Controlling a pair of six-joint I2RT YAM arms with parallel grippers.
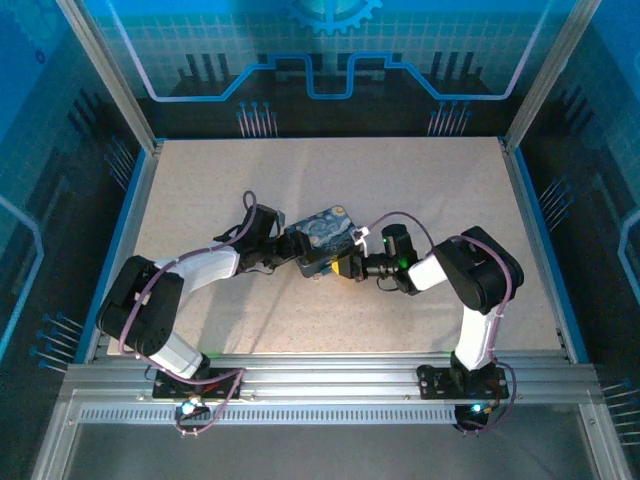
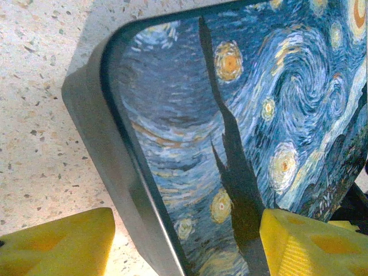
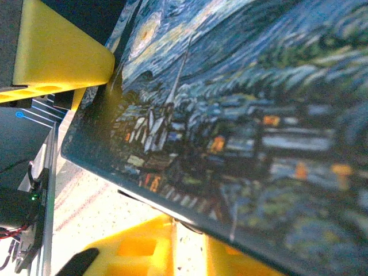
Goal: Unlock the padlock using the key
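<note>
One tin box [image 1: 325, 232]. Left arm [image 1: 200, 270] and right arm [image 1: 455, 268] fold inward; left tool [image 1: 288, 250] at its 9 o'clock, right tool [image 1: 348, 266] at 4, the left wide astride it, the right nearly shut, grip unclear.

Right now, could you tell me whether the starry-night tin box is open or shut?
Shut: the tin box has its painted lid seated on the dark wall, with no gap along the edge.

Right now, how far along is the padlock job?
Nothing looks finished. In hand: the left gripper straddles an edge of the box, and the right gripper is nearly closed at the box. Remaining: the padlock and key are too small to make out, so the unlocking itself looks undone.
</note>
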